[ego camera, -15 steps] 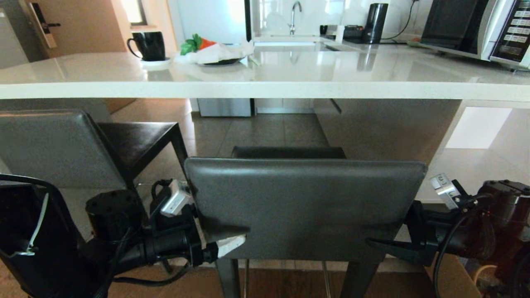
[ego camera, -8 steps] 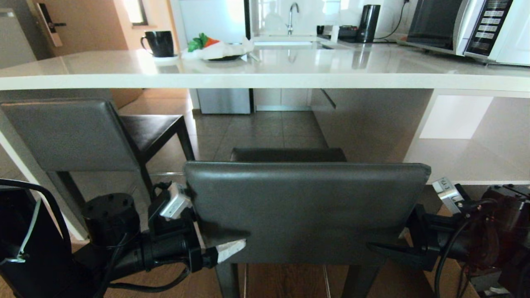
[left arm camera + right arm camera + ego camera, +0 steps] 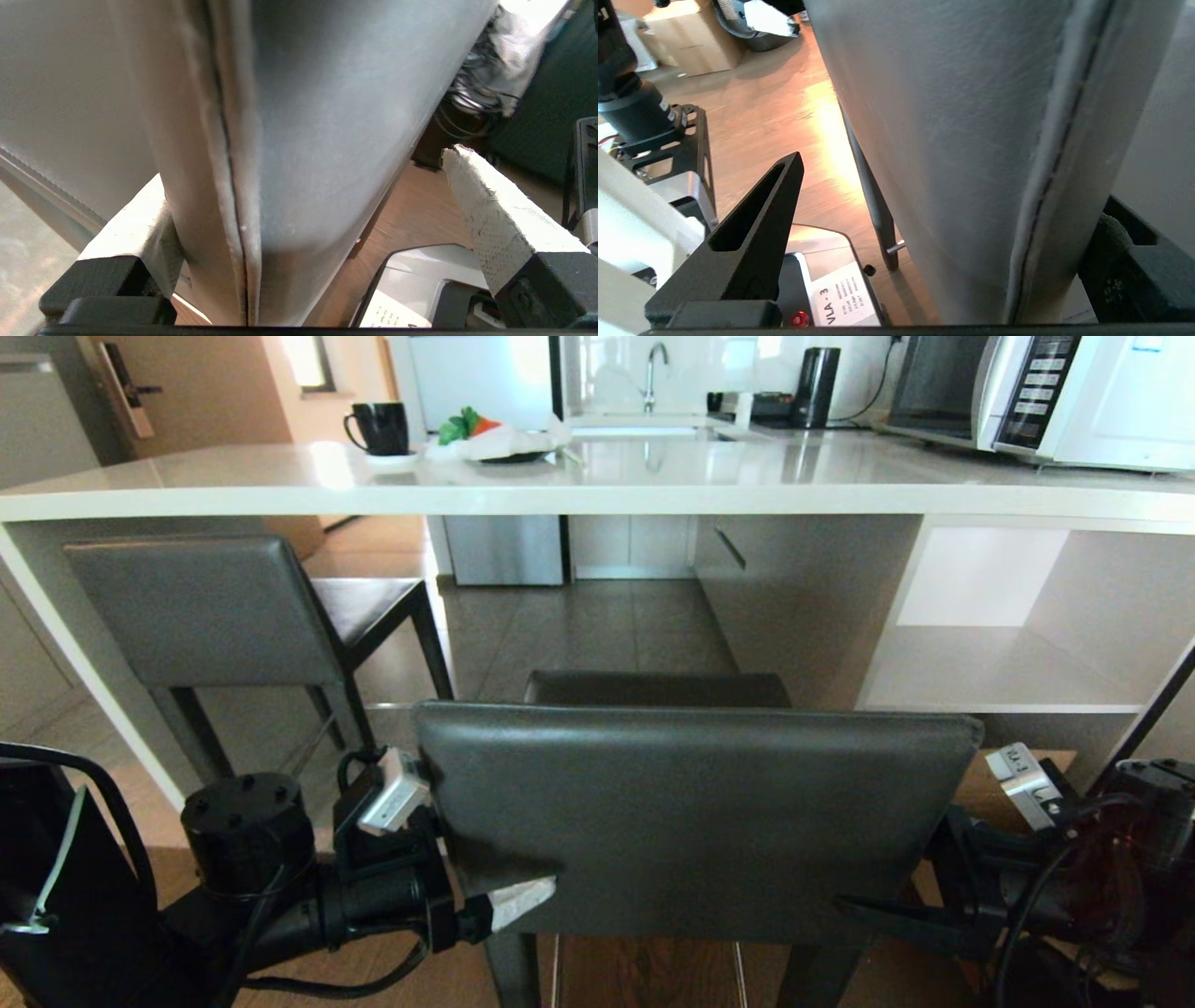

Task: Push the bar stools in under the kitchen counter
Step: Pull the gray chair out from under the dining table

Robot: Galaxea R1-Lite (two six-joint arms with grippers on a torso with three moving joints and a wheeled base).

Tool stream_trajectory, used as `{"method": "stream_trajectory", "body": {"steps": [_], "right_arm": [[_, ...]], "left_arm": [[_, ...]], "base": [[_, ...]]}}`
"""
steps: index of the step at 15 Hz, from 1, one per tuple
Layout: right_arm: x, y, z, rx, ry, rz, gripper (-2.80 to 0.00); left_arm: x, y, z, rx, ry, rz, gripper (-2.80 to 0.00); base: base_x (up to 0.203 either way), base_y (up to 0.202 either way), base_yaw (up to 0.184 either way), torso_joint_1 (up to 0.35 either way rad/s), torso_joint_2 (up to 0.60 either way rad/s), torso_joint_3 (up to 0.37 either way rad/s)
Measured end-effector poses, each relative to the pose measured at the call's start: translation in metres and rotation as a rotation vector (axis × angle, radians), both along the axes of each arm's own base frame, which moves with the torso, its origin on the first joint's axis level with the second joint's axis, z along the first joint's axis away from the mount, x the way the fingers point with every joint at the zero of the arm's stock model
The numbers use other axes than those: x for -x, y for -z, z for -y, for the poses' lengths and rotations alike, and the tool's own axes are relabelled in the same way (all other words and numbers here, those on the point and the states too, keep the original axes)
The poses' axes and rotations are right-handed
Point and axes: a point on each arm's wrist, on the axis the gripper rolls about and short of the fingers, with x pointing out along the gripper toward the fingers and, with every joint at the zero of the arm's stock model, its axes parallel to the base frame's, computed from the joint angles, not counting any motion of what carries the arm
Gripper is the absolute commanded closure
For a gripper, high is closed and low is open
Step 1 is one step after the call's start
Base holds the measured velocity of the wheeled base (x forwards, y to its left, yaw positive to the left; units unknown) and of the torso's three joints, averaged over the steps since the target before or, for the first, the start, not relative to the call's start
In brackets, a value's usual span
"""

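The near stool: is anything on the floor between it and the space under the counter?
Nothing visible. Ahead of the near stool, held at its backrest edges by the left gripper and right gripper, bare tiled floor runs under the counter. The other stool stands off to the left.

The whole head view has shifted, so the camera has travelled back from the kitchen counter (image 3: 597, 490), which now lies farther off and higher in view. More of the left bar stool (image 3: 201, 611) shows, its legs now visible, and the counter's white side panel (image 3: 89, 653) has come into sight. On the right, the open shelf (image 3: 990, 667) under the counter is more exposed.
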Motion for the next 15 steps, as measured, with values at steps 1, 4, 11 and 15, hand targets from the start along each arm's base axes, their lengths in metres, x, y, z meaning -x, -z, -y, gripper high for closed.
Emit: {"method": "stream_trajectory", "body": {"steps": [1, 4, 11, 15], "right_arm": [[0.001, 0.000, 0.000, 0.000, -0.001, -0.002, -2.80], [0.002, -0.001, 0.000, -0.001, -0.004, 0.004, -2.80], [-0.004, -0.004, 0.026, -0.006, 0.117, 0.009, -2.80], [-0.005, -0.009, 0.058, -0.029, 0.239, -0.007, -2.80]], "left_arm": [[0.000, 0.000, 0.000, 0.001, -0.004, 0.001, -2.80], [0.000, -0.003, -0.001, 0.005, -0.010, 0.012, -2.80], [-0.004, 0.000, -0.036, -0.004, -0.144, -0.015, -2.80], [0.002, 0.000, -0.076, -0.005, -0.296, -0.041, -2.80]], "base": [[-0.175, 0.000, -0.001, -0.002, 0.00, 0.002], [-0.035, 0.000, -0.002, -0.002, 0.00, 0.001], [0.000, 0.000, 0.000, 0.000, 0.00, 0.000], [0.000, 0.000, 0.000, 0.000, 0.00, 0.000]]}}
